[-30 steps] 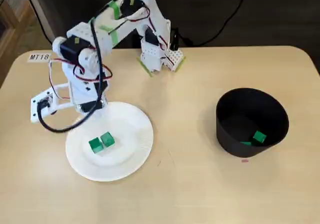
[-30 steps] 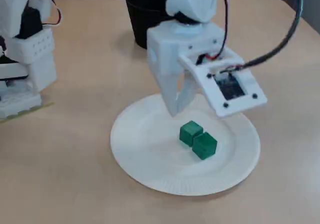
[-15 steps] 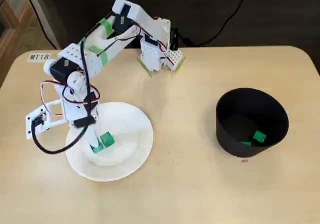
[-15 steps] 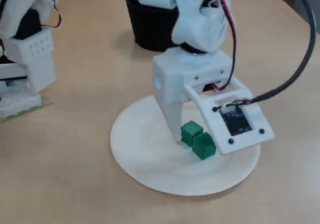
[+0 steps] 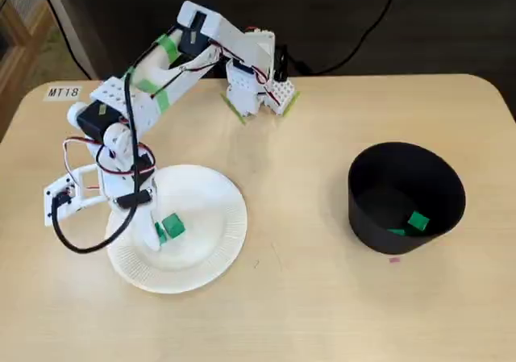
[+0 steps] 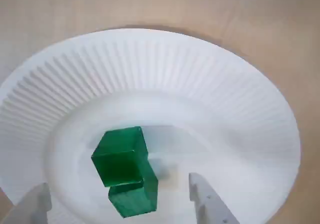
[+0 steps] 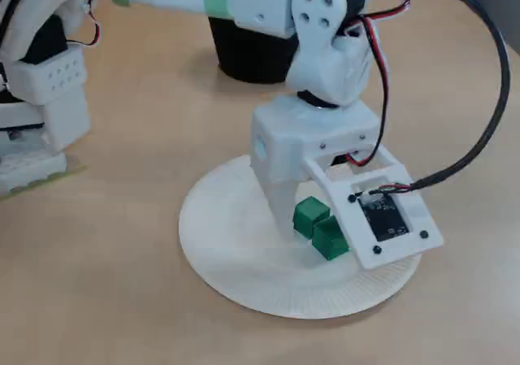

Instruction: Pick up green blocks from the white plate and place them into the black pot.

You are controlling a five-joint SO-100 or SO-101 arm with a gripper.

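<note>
Two green blocks [image 6: 122, 154] [image 6: 134, 200] lie touching each other in the middle of the white paper plate [image 6: 165, 69]. In the wrist view my gripper [image 6: 121, 206] is open and low over the plate, one fingertip on each side of the pair. The nearer fixed view shows both blocks [image 7: 309, 214] [image 7: 329, 238] beside one white finger [image 7: 284, 206]; the camera mount hides the other finger. In a fixed view the black pot [image 5: 405, 197] stands at the right, apart from the plate [image 5: 218, 209], with a green block [image 5: 418, 221] inside it.
The arm's white base [image 5: 256, 88] stands at the table's back edge. A black cable [image 5: 89, 245] loops from the wrist over the plate's left rim. A label [image 5: 63, 93] is stuck at the back left corner. Bare table lies between plate and pot.
The arm has come down from above the plate's back rim onto the plate. The open fingers now stand around the two green blocks. The blocks have not moved.
</note>
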